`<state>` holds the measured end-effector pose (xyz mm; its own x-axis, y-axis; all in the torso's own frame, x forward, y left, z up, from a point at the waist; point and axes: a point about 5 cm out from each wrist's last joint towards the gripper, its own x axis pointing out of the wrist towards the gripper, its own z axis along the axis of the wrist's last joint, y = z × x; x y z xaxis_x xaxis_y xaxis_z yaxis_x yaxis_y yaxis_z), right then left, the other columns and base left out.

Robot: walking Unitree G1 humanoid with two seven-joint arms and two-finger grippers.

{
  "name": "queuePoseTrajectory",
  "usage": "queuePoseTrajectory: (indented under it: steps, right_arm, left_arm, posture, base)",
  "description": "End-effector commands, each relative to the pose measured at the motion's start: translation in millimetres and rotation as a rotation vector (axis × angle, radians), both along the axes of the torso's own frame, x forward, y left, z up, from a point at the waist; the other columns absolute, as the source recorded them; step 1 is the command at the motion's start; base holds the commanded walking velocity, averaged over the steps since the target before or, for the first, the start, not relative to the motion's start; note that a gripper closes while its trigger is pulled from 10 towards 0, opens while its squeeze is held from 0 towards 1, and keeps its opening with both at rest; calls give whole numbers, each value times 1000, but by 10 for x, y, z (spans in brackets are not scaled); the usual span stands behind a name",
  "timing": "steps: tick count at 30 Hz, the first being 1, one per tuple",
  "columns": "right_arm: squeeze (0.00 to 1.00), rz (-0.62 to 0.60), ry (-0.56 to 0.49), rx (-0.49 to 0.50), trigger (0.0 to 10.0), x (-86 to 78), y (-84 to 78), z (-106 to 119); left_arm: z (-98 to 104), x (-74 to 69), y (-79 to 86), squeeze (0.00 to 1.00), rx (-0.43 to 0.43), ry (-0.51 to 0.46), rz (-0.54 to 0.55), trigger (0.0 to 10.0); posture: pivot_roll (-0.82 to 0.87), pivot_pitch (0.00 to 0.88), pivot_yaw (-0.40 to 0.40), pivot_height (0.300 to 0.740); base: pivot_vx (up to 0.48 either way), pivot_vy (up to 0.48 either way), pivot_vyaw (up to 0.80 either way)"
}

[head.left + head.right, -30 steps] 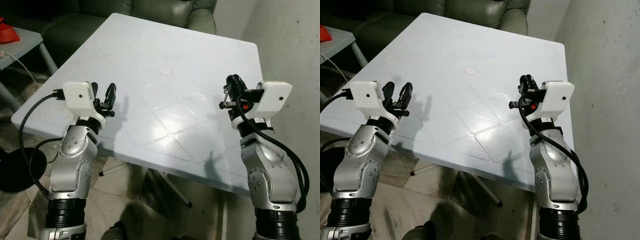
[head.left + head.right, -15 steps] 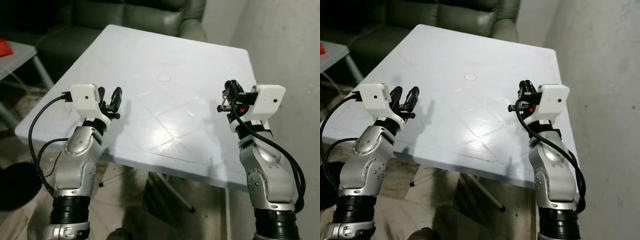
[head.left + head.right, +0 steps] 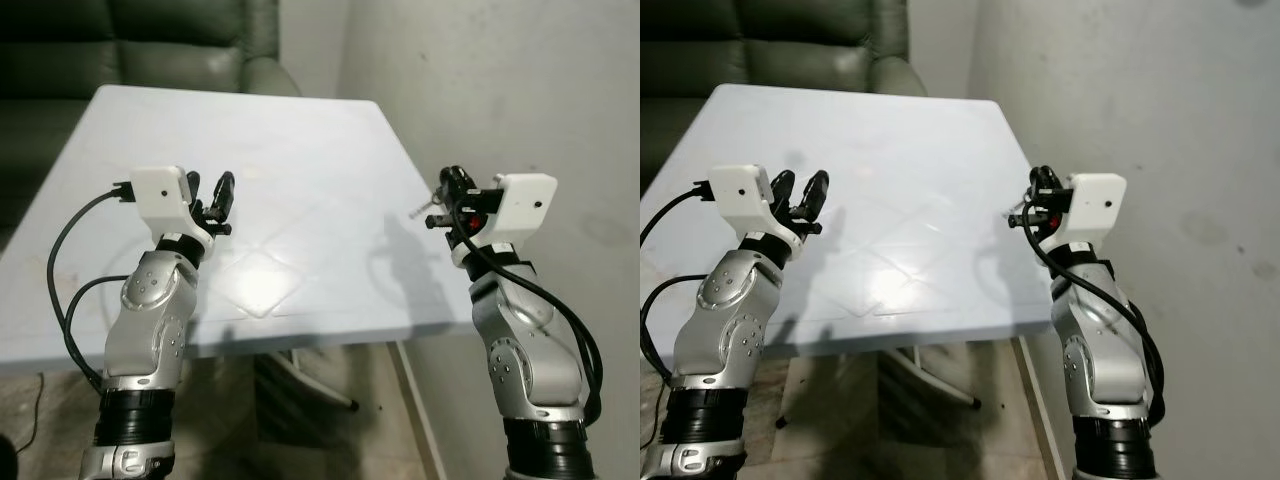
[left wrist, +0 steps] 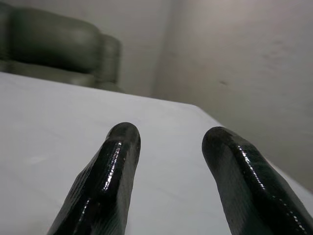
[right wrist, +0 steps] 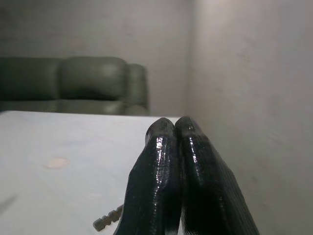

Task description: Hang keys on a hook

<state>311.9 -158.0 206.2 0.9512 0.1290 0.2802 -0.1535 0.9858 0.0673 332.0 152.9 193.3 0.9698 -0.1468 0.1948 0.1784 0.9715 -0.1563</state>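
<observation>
A square white plastic table (image 3: 300,160) stands before the robot, its right edge close to a grey plaster wall (image 3: 500,90). A dark green leather sofa (image 3: 760,45) sits beyond the table's far edge.

The left gripper (image 3: 212,200) is held above the near left part of the table, pointing toward the far side. Its two long black fingers (image 4: 110,171) are spread apart with a clear gap between them, and nothing lies in that gap; in the left wrist view the white tabletop, the sofa and the wall show between and past them.

The right gripper (image 3: 452,192) is raised at the table's near right corner, just over its right edge and near the wall. Its fingers (image 5: 164,166) are pressed together, touching along their length. A small metal key (image 5: 108,219) pokes out from beside them, its toothed blade showing in the right wrist view against the white tabletop; in the left eye view its thin tip (image 3: 420,210) juts out to the left of the gripper, above the table surface and clear of it. The key is pinched between the closed fingers.

A faint round mark (image 5: 57,162) lies on the tabletop farther off, near its middle.
</observation>
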Motion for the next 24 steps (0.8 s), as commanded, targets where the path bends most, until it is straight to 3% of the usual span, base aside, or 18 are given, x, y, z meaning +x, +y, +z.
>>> queuePoseTrajectory:
  steps: [1,18,21,24]
  right_arm:
    - [0,14,-15,-5,10000,-1,20,50]
    - [0,17,-13,-10,10000,3,13,61]
    - [0,16,-13,-9,10000,7,12,66]
    - [0,14,-12,-10,10000,12,7,69]
  left_arm:
    - [16,-1,21,0,14,-8,7,10000]
    - [8,7,8,0,1,1,4,10000]
    - [10,12,13,0,-9,0,8,10000]
    - [20,15,11,0,-3,-7,13,10000]
  posture:
    - [-52,39,-60,740]
    - [-55,39,-66,740]
    - [-56,41,-64,740]
    - [-55,50,-65,740]
  base:
    - [0,0,-775]
    - [0,0,-777]
    - [0,462,-777]
    - [0,0,-775]
